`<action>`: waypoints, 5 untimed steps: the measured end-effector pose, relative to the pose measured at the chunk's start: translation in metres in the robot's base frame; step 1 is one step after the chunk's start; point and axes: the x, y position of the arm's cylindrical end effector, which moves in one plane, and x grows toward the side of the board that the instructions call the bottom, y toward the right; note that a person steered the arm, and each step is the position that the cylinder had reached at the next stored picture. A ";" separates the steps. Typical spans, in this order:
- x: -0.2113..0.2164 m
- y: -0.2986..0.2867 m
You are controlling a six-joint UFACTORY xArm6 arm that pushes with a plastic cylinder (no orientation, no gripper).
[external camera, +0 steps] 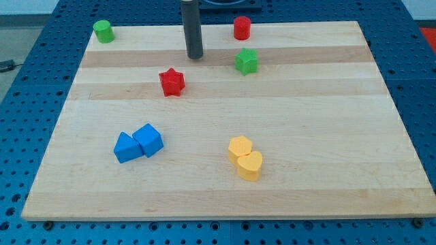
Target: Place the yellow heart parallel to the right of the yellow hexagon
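Note:
The yellow hexagon (240,148) lies in the lower middle of the wooden board. The yellow heart (250,165) touches it, just below and slightly to its right. My tip (195,56) rests on the board near the view's top, far above both yellow blocks. It stands above and right of the red star (172,82) and left of the green star (246,61). It touches no block.
A green cylinder (103,31) sits at the top left corner and a red cylinder (242,28) at the top middle. Two blue blocks (128,148) (148,139) touch each other at the lower left. The wooden board (327,136) lies on a blue perforated table.

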 end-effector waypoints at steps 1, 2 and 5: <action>0.009 0.010; 0.032 0.064; 0.182 0.012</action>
